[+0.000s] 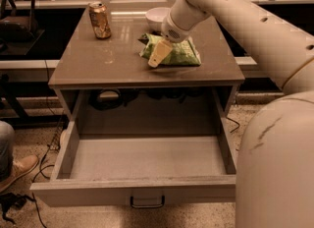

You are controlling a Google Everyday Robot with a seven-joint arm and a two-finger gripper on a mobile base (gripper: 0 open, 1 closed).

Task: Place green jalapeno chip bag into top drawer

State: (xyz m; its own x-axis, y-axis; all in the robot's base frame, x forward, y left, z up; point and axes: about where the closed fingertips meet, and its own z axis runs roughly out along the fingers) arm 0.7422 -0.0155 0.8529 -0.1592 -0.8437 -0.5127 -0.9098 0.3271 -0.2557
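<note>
The green jalapeno chip bag (180, 53) lies flat on the cabinet top (108, 62), right of centre. My gripper (159, 54) hangs from the cream arm at the bag's left end, low over it and pointing down-left; I cannot tell whether it touches the bag. The top drawer (78, 192) is pulled fully out below the cabinet top. Its inside is bare except for dark items at the back, and its dark loop handle (146, 203) sits at the front centre.
A bronze soda can (99, 19) stands at the back left of the top. A white bowl (156, 15) sits at the back, just behind the bag. The robot's own body (279, 173) fills the lower right. A person's shoe (17, 169) is on the floor at left.
</note>
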